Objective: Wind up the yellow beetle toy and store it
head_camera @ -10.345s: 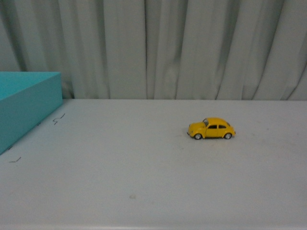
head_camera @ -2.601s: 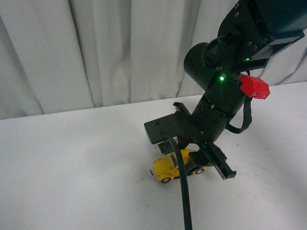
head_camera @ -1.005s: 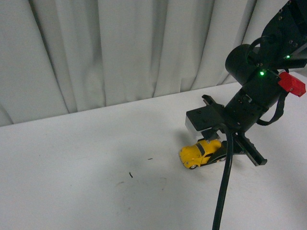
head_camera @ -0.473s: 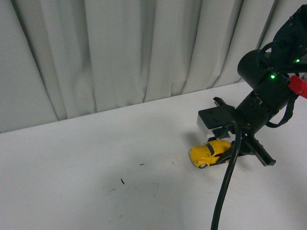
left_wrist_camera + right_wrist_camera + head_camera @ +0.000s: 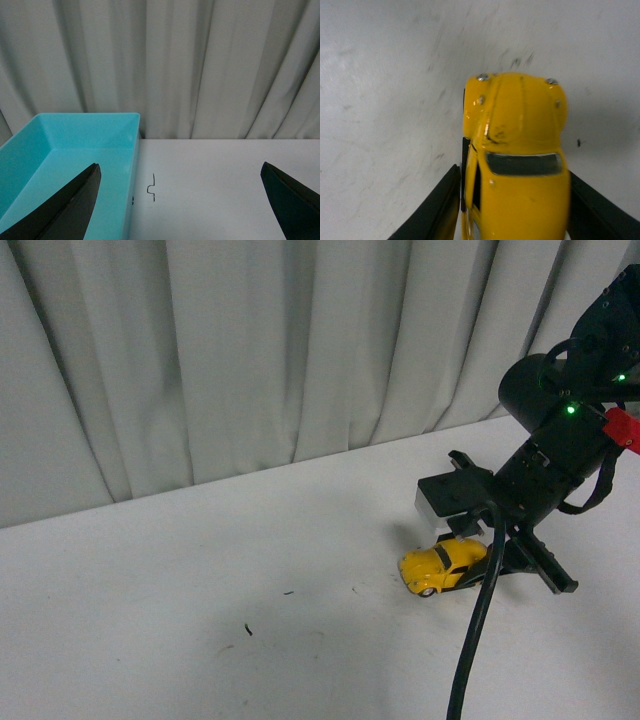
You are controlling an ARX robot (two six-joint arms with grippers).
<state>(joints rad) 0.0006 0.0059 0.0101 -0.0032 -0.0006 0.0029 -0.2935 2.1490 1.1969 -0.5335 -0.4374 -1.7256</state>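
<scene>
- The right gripper [image 5: 480,558] is narrowed to the width of the yellow beetle toy [image 5: 438,566]. In the right wrist view its two dark fingers [image 5: 437,210] press against the car's two flanks, so it is clamped on the car.
- The toy sits between those fingers with its rear half inside the grip. Its rounded bonnet sticks out beyond the fingertips, away from the wrist.
- In the front view the car is low under the gripper, at the level of the white table [image 5: 200,620]. Its wheels seem to rest on the surface, though the arm's shadow makes this hard to confirm.
- The black cable [image 5: 472,650] hangs from the arm and crosses in front of the car's tail.
- The toy is glossy yellow with a domed bonnet, a dark windscreen and two small silver studs at the nose. There is a scuffed mark on the bonnet just ahead of the glass. One black tyre with a pale hub shows on the side facing the front camera.
- The left gripper [image 5: 175,200] is spread wide, with its two dark fingertips far apart and nothing between them or touching them.
- Ahead of the left gripper and off to one finger's side stands a turquoise box [image 5: 120,150], open at the top. A small pen mark [image 5: 151,187] lies on the table beside the box wall.
- A pale pleated curtain [image 5: 250,360] hangs behind the table.
</scene>
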